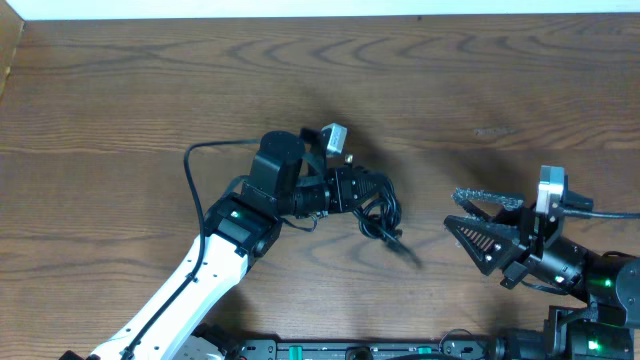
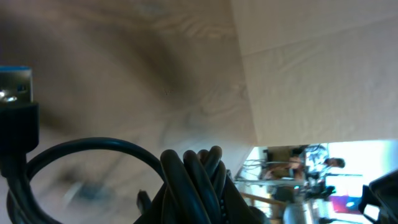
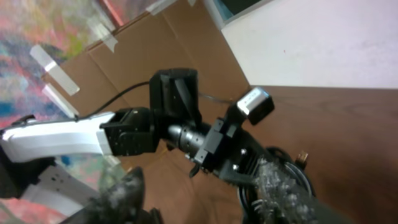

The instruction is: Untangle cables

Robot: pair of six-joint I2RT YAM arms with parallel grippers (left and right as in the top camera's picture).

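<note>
From above, we see the left arm (image 1: pixel 215 255) reaching in from the near left to the middle of the brown wooden desk (image 1: pixel 120 90). Its left claw (image 1: pixel 368 198) is clenched on the cables (image 1: pixel 388 215), a small black bunch of loops at its tip, with one loose end trailing toward the near right. The right claw (image 1: pixel 452 208) lies to the right of the bunch, near it but apart from it, released, with its two fingers spread in a V and nothing between them. Through the left wrist camera we look at the cables (image 2: pixel 196 177) close up, several black strands pressed side by side at the bottom edge, with one loop arching left to a blue-tipped plug (image 2: pixel 15 93) at the left edge. Through the right wrist camera we face the left claw (image 3: pixel 239 162) gripping the dark bunch (image 3: pixel 295 174) over the desk (image 3: pixel 348 124), while the right claw's own fingers (image 3: pixel 277 190) stand wide apart and blurred at the bottom of the view.
</note>
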